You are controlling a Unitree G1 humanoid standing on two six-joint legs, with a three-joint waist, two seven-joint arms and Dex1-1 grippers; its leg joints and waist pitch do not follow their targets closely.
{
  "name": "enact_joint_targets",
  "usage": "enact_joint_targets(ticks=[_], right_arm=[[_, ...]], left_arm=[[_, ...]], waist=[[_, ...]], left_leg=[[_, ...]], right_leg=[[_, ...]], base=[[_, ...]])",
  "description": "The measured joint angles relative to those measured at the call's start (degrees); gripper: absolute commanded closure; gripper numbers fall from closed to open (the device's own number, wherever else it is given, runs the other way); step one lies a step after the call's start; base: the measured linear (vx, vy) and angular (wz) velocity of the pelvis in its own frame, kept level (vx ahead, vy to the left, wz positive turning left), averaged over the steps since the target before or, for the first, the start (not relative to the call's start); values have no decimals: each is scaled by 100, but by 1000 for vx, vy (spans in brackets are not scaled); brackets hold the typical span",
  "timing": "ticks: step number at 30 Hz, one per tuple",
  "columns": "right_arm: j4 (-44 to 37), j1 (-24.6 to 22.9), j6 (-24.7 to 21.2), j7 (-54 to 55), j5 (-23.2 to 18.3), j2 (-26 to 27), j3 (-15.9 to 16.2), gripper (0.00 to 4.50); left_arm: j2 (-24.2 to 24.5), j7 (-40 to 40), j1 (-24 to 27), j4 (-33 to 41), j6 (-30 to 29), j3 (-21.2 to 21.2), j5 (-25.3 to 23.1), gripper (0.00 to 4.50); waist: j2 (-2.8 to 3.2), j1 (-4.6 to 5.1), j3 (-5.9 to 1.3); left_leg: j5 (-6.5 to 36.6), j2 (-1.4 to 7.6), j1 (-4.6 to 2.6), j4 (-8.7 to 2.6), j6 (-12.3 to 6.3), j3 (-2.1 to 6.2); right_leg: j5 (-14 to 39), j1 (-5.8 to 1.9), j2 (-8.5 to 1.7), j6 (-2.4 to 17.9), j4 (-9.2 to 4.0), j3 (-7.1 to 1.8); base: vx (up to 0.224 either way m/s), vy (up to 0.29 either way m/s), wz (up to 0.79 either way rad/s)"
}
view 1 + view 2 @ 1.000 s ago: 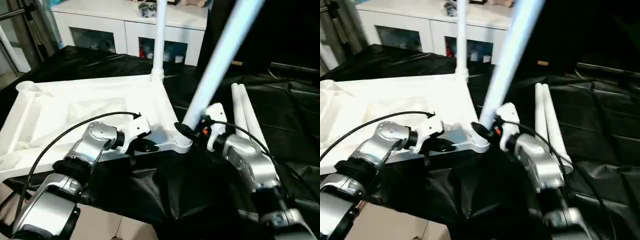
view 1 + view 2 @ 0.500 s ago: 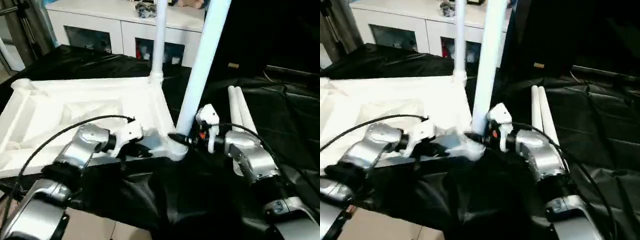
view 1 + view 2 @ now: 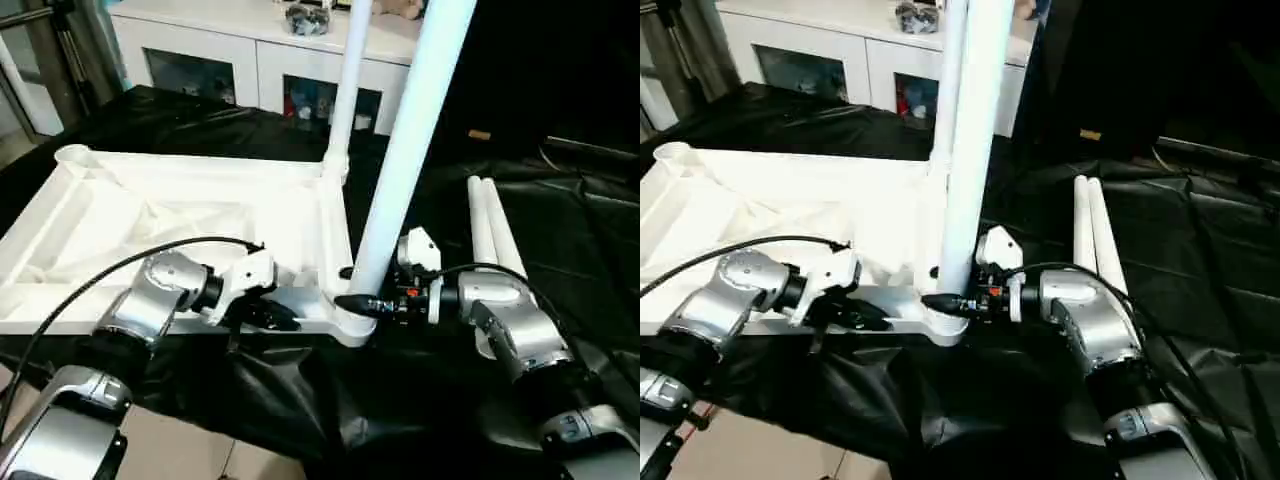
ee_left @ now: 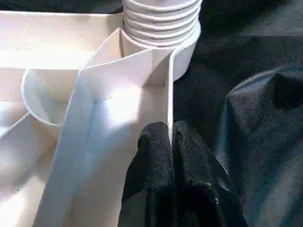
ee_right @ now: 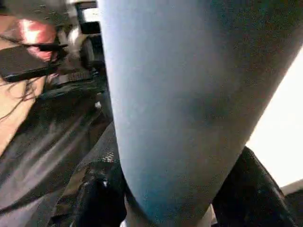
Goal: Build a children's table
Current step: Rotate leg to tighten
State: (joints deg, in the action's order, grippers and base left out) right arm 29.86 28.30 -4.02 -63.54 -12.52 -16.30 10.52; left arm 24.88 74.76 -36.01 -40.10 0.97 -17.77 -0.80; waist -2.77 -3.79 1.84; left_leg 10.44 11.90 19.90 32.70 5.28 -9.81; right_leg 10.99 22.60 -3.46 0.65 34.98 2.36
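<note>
The children's table lies upside down as a white ribbed tabletop (image 3: 150, 215) on the black cloth. One white leg (image 3: 345, 90) stands in its far right corner socket. A second leg (image 3: 405, 150) rises almost upright from the near right corner socket (image 3: 352, 325), its threaded end (image 4: 161, 19) sitting in the socket. My right gripper (image 3: 362, 303) is shut on this leg (image 5: 180, 94) just above the socket, one black finger (image 5: 102, 198) on each side. My left gripper (image 4: 171, 135) is shut on the thin near rim of the tabletop beside that socket.
Two more white legs (image 3: 492, 235) lie side by side on the black-draped work table (image 3: 580, 230) to the right. A white cabinet (image 3: 250, 45) stands behind. The table's front edge and the floor (image 3: 200, 450) are close below my arms.
The held leg has swung from leaning right to almost upright in the near corner socket, my right gripper turning with it. The left gripper stayed pinched on the rim. The tabletop shifted.
</note>
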Motion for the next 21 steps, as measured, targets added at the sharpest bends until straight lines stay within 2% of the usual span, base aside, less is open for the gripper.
enact_joint_targets(ticks=[3,5,8,13,15,21], right_arm=[[260,139,100,521,153,121,-73,262],[631,323,117,1095,183,320,-229,262],[1303,780,64,2277,324,631,-451,262],[2155,1366,24,3679,375,956,-800,262],[2307,1479,20,3943,389,1008,-858,262],[2663,1751,32,4209,500,1085,-1012,262]], left_arm=[[-112,-340,-128,-118,-123,4,-126,450],[-285,-705,-209,-242,-359,75,-151,450],[-668,-1469,-492,-438,-872,130,-293,450],[-1398,-2689,-748,-626,-1614,329,-336,450],[-1557,-2948,-757,-627,-1740,399,-333,450],[-1721,-3245,-901,-748,-1865,406,-380,450]], waist=[[1,29,1],[4,51,3],[21,86,15],[72,74,35],[101,56,27],[109,41,21]], left_leg=[[0,-2,-4,3,0,5],[0,-1,-4,10,0,6],[-2,-2,10,23,1,15],[-2,-2,11,40,1,14],[-2,-1,9,39,1,11],[-1,-1,13,30,1,11]], right_leg=[[9,11,0,-17,-3,1],[8,8,0,-17,2,1],[-1,42,0,-5,-1,6],[-16,33,0,4,1,4],[-36,26,0,34,3,2],[-30,19,0,23,-2,5]], base=[[0,0,0],[0,0,0],[0,0,0],[0,0,0],[0,0,0],[0,0,0]])
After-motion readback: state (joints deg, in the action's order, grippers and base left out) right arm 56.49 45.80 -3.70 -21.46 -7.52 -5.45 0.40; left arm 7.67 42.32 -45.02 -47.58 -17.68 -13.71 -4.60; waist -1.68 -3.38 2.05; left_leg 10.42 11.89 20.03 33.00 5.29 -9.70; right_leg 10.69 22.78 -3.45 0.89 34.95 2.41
